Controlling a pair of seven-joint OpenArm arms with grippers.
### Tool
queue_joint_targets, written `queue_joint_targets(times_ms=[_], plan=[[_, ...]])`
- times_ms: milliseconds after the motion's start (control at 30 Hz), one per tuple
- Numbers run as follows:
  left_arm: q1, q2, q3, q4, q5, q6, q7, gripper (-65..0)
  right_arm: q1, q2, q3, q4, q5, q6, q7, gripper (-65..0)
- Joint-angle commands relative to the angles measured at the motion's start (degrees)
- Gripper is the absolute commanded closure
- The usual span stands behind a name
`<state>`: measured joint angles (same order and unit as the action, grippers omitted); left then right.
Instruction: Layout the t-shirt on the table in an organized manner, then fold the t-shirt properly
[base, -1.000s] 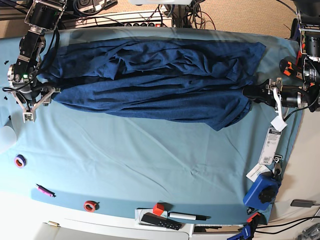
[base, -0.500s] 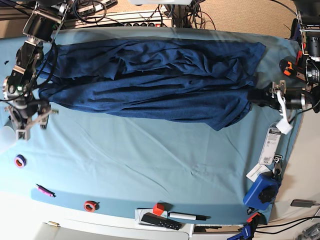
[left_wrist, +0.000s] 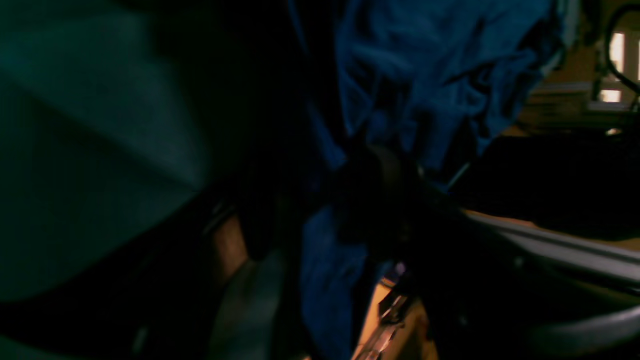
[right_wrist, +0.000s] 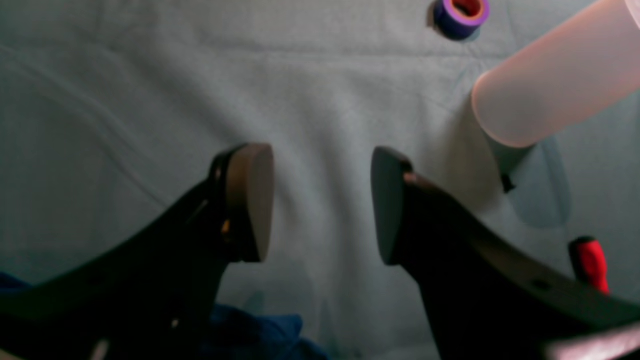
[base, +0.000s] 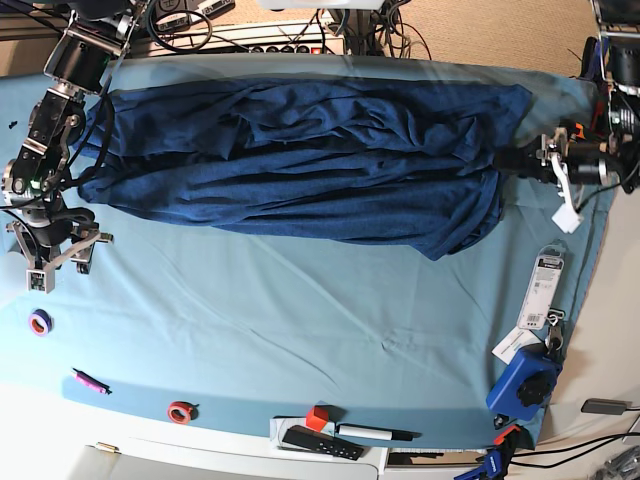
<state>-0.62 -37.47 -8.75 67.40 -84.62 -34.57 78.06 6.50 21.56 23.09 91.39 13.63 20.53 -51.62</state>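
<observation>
The dark blue t-shirt (base: 300, 160) lies stretched sideways in long wrinkles across the far half of the table (base: 300, 320). My left gripper (base: 512, 162) sits at the shirt's right end. In the dim left wrist view, blue cloth (left_wrist: 425, 65) runs down between the dark fingers, and the left gripper (left_wrist: 325, 210) is part open around it. My right gripper (base: 60, 272) hovers just off the shirt's left end. In the right wrist view the right gripper (right_wrist: 322, 200) is open with only teal cloth (right_wrist: 125, 100) between the pads. A corner of the shirt (right_wrist: 265, 335) shows behind it.
Close to the right gripper are a purple tape roll (right_wrist: 460, 12), a frosted cylinder (right_wrist: 555, 80) and a small red thing (right_wrist: 590, 260). Along the near edge lie a pink marker (base: 90, 381), a red tape roll (base: 180, 411), a remote (base: 320, 442) and a pen (base: 375, 433). A blue object (base: 525, 380) and tags (base: 545, 290) sit at the right.
The right gripper has drawn away from the shirt's left end, toward the near left, empty. The left gripper has moved toward the far edge, but the shirt's right end has stayed in place.
</observation>
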Motion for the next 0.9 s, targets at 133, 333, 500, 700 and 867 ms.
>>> queue_joint_targets(times_ms=[133, 333, 500, 700, 867], plan=[[-0.33, 0.57, -0.39, 0.59, -0.38, 0.07, -0.42, -29.1, 1.11, 0.81, 0.26, 0.85, 0.70, -0.52, 0.81, -31.0], [-0.37, 5.51, -0.39, 0.59, 0.35, 0.07, -1.95, -32.2, 1.11, 0.83, 0.26, 0.85, 0.70, -1.55, 0.81, -31.0], [-0.35, 7.80, -0.44, 0.59, 1.92, 0.09, -3.19, -32.2, 1.11, 0.83, 0.26, 0.85, 0.44, -1.60, 0.48, -31.0], [-0.37, 8.90, -0.44, 0.59, 3.26, 0.44, -4.09, -32.2, 1.11, 0.83, 0.26, 0.85, 0.00, -4.15, 0.46, -31.0], [-0.66, 9.92, -0.44, 0.61, 9.25, 3.41, -6.29, -32.2, 1.11, 0.83, 0.26, 0.85, -0.17, -4.13, 0.44, -31.0]])
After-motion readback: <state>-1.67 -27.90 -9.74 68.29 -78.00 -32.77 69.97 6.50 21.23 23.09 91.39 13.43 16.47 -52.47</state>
